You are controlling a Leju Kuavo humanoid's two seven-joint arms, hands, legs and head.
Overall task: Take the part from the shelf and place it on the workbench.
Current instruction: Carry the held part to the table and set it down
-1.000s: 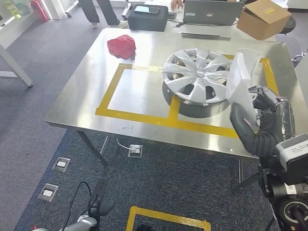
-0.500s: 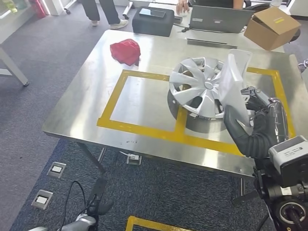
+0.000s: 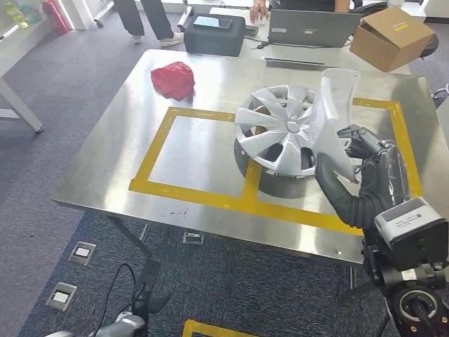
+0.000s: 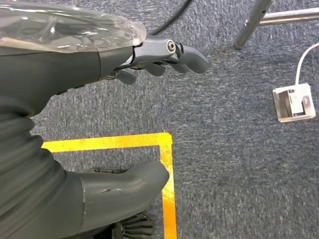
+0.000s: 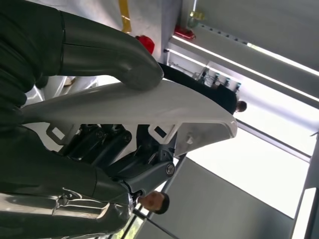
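Observation:
The part is a white curved plastic piece [image 3: 333,116], held upright in my right hand [image 3: 365,175] over the right side of the steel workbench [image 3: 106,161]. It overlaps the right edge of a silver wheel cover [image 3: 278,126] lying on the bench. In the right wrist view the thumb [image 5: 109,55] presses on the white part [image 5: 150,107] and the fingers [image 5: 124,164] close under it. My left hand [image 4: 94,119] hangs low over the carpet, fingers apart and holding nothing.
Yellow tape [image 3: 158,144] marks two rectangles on the bench. A red cloth [image 3: 172,78] lies at the far left. Beyond stand a black case [image 3: 215,33], a laptop [image 3: 312,27] and a cardboard box [image 3: 391,35]. People stand behind the bench.
The camera has shifted, so the whole bench sits differently in the picture. My right hand with the white part has come closer to the wheel cover and now overlaps its right edge.

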